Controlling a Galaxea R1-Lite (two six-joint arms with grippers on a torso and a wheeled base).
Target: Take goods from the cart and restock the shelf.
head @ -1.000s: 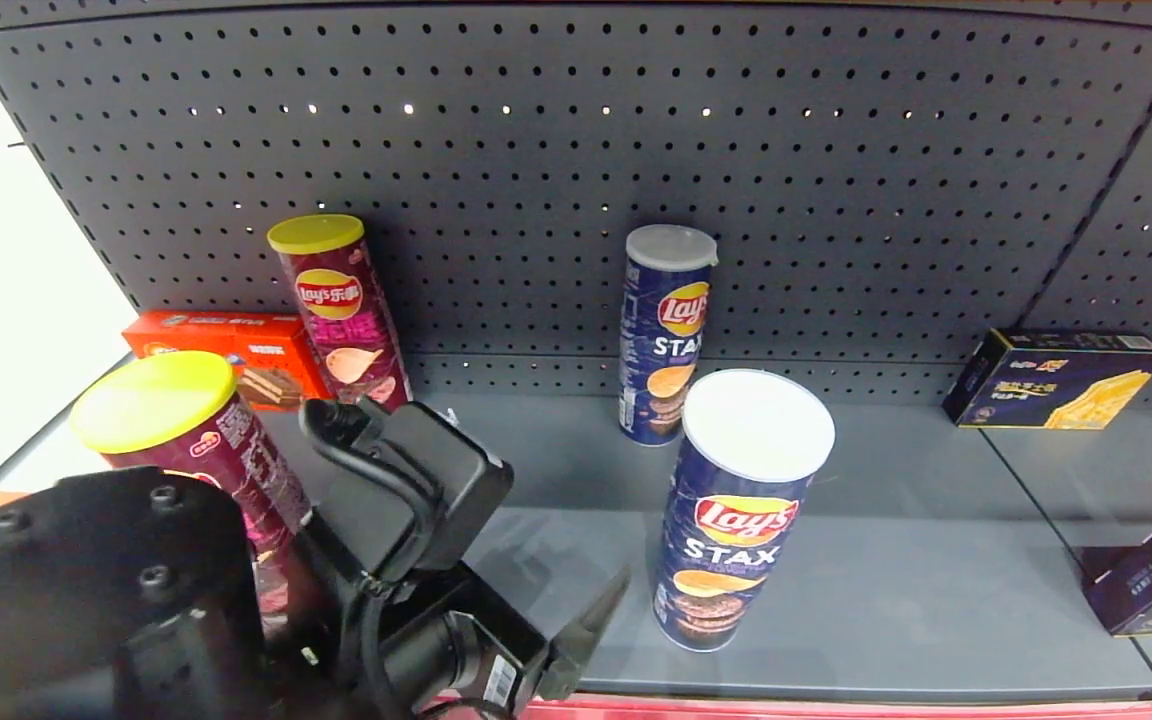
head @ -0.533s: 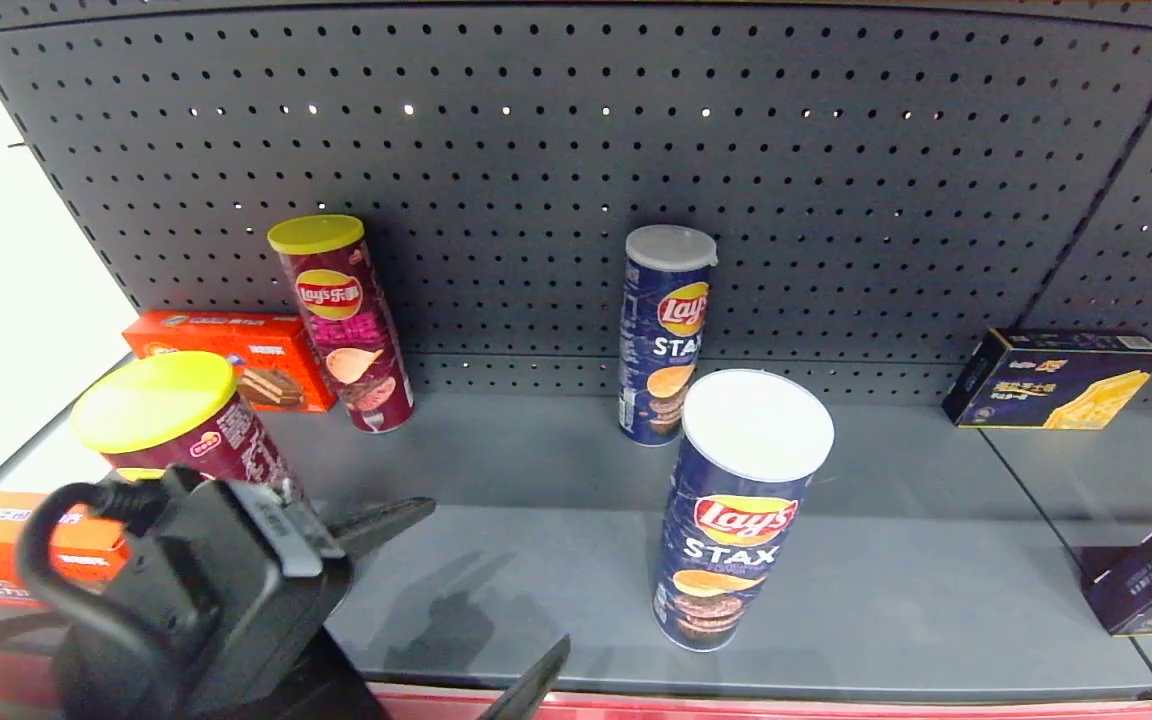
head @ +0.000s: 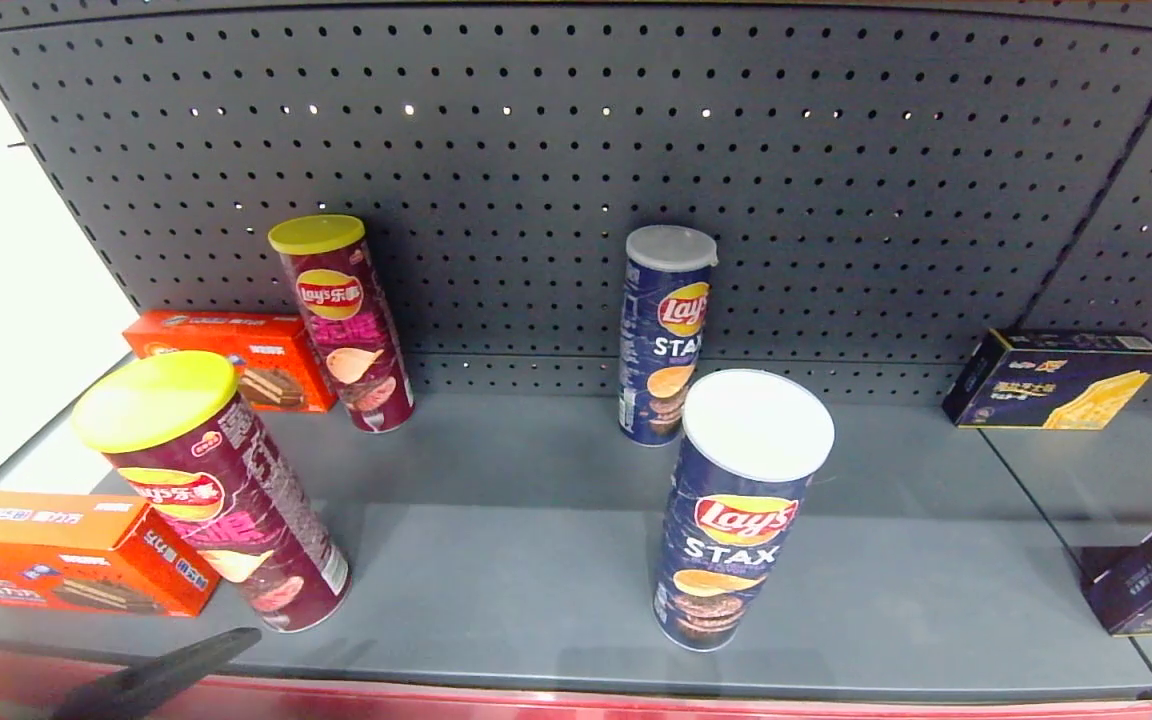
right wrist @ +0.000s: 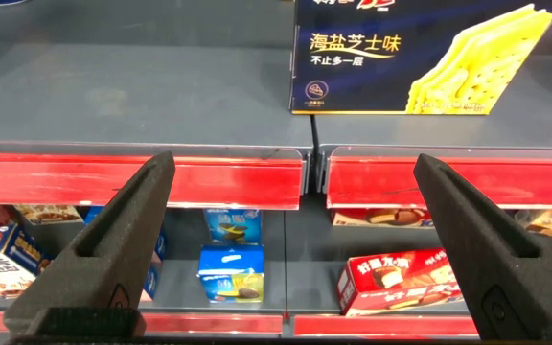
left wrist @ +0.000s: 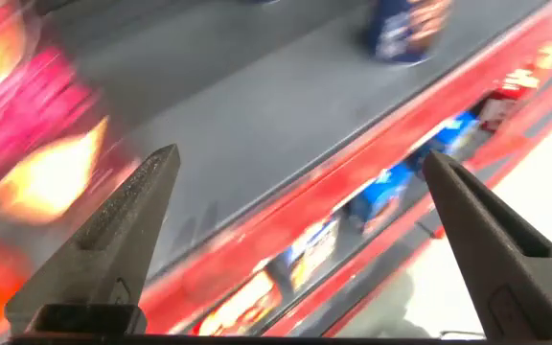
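Note:
On the grey shelf [head: 536,560], a maroon chip can with a yellow lid [head: 211,490] stands at the front left. A second maroon can [head: 341,320] stands at the back. Two blue chip cans stand mid-shelf, one in front [head: 736,510] and one behind [head: 666,335]. My left gripper [left wrist: 300,158] is open and empty, just off the shelf's red front edge [left wrist: 353,182], with the front maroon can [left wrist: 27,125] blurred beside it. One of its fingers [head: 161,672] shows below the shelf's front left. My right gripper [right wrist: 295,165] is open and empty before a dark blue cracker box [right wrist: 420,53].
Orange biscuit boxes lie at the left, one in front [head: 56,550] and one at the back [head: 236,355]. Dark blue boxes sit at the right, at the back [head: 1056,380] and at the front [head: 1151,575]. A lower shelf [right wrist: 257,297] holds several packs. A pegboard wall [head: 576,150] backs the shelf.
My left arm has pulled back, down and left, out of the middle of the head view. The front maroon can stays standing on the shelf and the orange box beside it is uncovered.

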